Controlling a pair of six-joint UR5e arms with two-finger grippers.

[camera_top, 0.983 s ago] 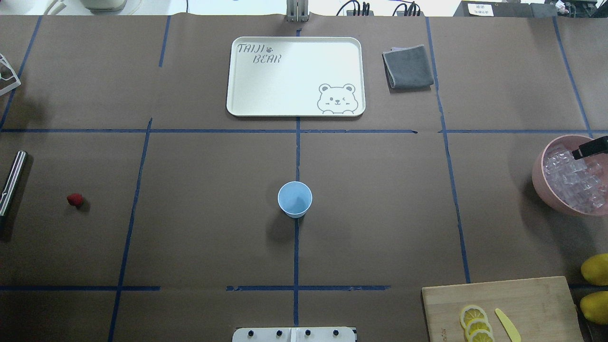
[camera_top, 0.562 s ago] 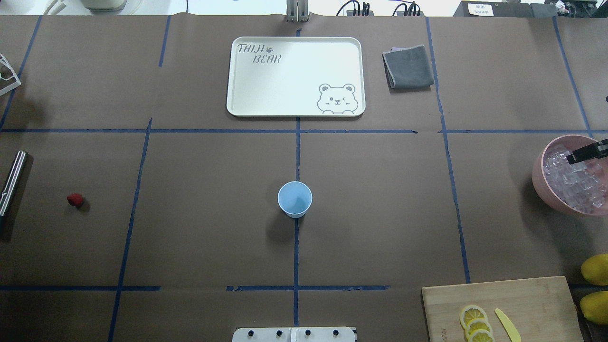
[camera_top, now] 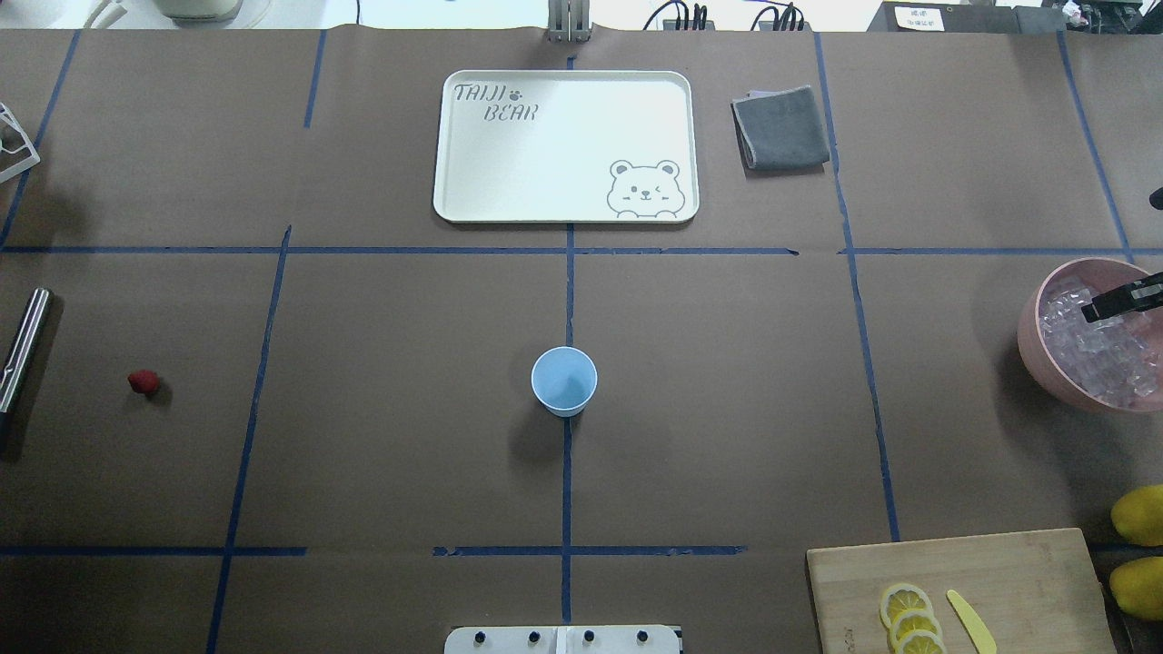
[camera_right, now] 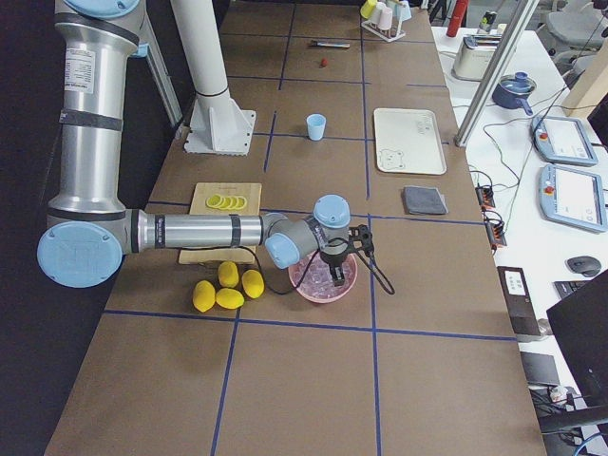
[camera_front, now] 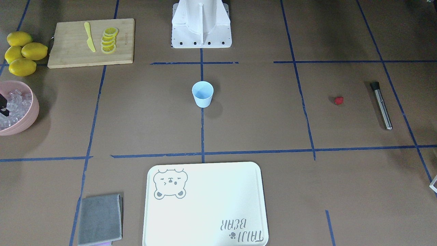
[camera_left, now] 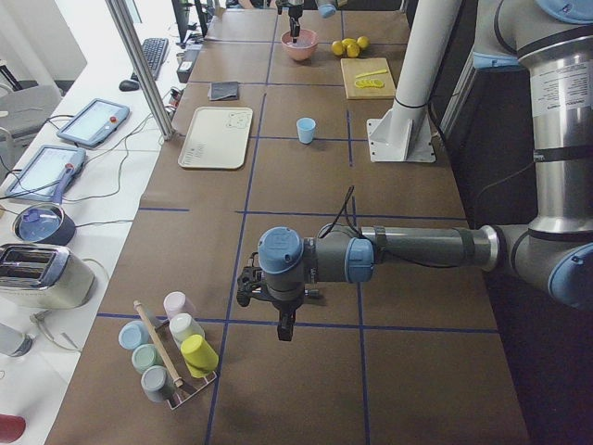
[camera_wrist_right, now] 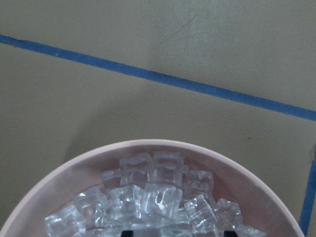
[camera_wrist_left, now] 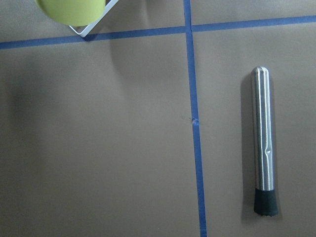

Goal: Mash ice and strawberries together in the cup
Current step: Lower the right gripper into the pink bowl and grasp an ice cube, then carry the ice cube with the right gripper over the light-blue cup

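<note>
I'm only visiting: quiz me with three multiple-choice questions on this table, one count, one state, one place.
1. Whole lemons beside the cutting board? A two B four C six
2. The blue cup is: A upright, empty B on its side C upside down
3. The strawberry lies: A in the cup B on the cutting board C on the table near the metal rod
1 B: four lie clustered there. 2 A: its mouth faces up, nothing inside. 3 C: it sits on bare paper, apart from the rod.
</note>
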